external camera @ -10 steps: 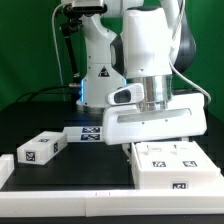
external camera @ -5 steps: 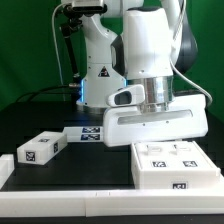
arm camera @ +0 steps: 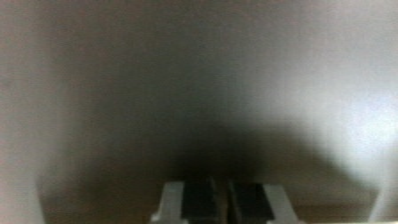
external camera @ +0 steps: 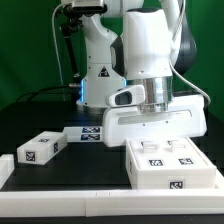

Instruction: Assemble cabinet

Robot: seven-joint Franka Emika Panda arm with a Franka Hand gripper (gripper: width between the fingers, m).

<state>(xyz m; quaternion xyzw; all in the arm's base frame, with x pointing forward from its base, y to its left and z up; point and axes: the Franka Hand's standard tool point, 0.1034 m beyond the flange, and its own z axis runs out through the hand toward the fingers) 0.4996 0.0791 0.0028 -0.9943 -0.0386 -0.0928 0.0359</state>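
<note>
The fingers [arm camera: 182, 205] stand nearly together, with only a thin dark slit between them. Past them a blurred pale surface [arm camera: 89, 90] fills the view, a dark shadow [arm camera: 217, 130] running down its middle

Black table [external camera: 30, 115] bears cabinet [external camera: 170, 165], block [external camera: 42, 148], marker board [external camera: 88, 133]

Exterior view faces the arm [external camera: 150, 60] closely head-on; wrist view, blurred, perhaps sits against the cabinet [external camera: 172, 162].
</note>
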